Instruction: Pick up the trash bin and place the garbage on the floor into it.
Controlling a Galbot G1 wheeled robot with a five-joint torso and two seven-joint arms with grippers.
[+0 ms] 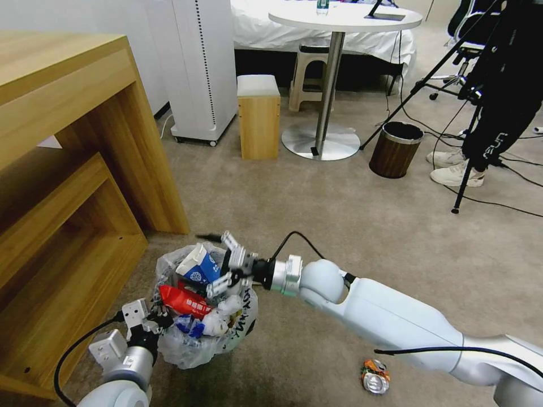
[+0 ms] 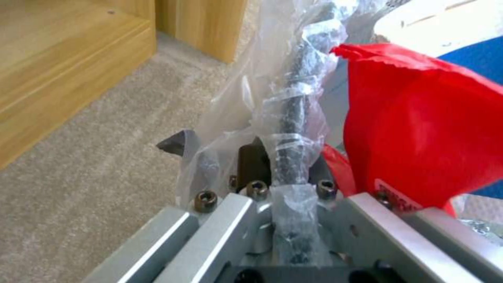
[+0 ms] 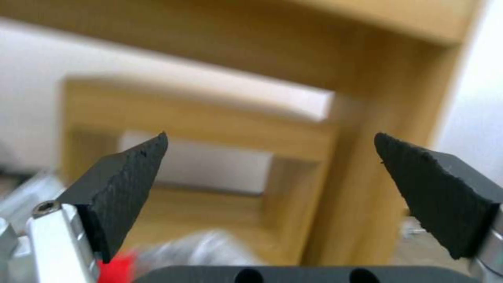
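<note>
Left end effector (image 1: 151,323) pinches trash bin (image 1: 186,345) rim at 9 o'clock; right end effector (image 1: 226,265) spread above garbage (image 1: 184,301); crushed can (image 1: 375,376) on floor (image 1: 294,192)

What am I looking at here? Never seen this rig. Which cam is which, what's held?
It is a wheeled robot with two arms. The wide picture comes from a camera on its head, looking down at the carpet floor; the other two come from cameras on its wrists.

The left gripper, low in the head view, has its jaws shut on the rim of the trash bin, a small bin lined with a crinkled plastic bag. The left wrist view shows that rim and bag pinched up close, next to a red wrapper.

The right gripper is over the bin's mouth with its jaws open and nothing between them; the right wrist view looks past them at the wooden furniture.

The bin holds litter: the red wrapper, a blue and white carton. A crushed can lies on the floor.
</note>
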